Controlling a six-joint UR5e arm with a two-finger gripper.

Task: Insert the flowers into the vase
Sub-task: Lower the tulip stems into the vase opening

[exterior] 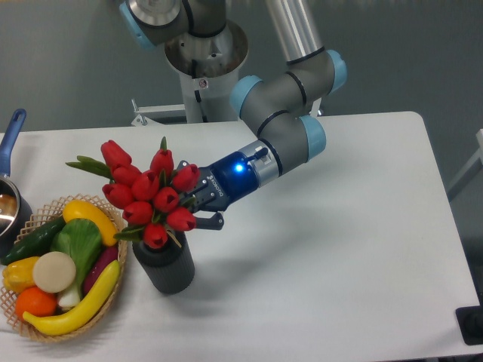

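Red tulip heads crowd directly above the mouth of the dark ribbed vase [166, 268], so the flowers [148, 197] appear to sit with their stems already down inside it, though the stems and the rim are hidden behind blooms and leaves. The gripper [205, 207] reaches in from the right, its dark fingers [213, 221] at the edge of the bunch; whether they are clamped on the stems or spread apart I cannot tell, since the flowers cover that spot. The likely trouble from here is the vase tipping: it is narrow, the bunch is wider and top-heavy, and a sideways pull or a snagged leaf on withdrawal could drag it over. The wicker basket [117, 298] of toy vegetables stands just beside the vase on the left, leaving no slack there. White table [339, 249] lies open to the right and front, the safer way out.
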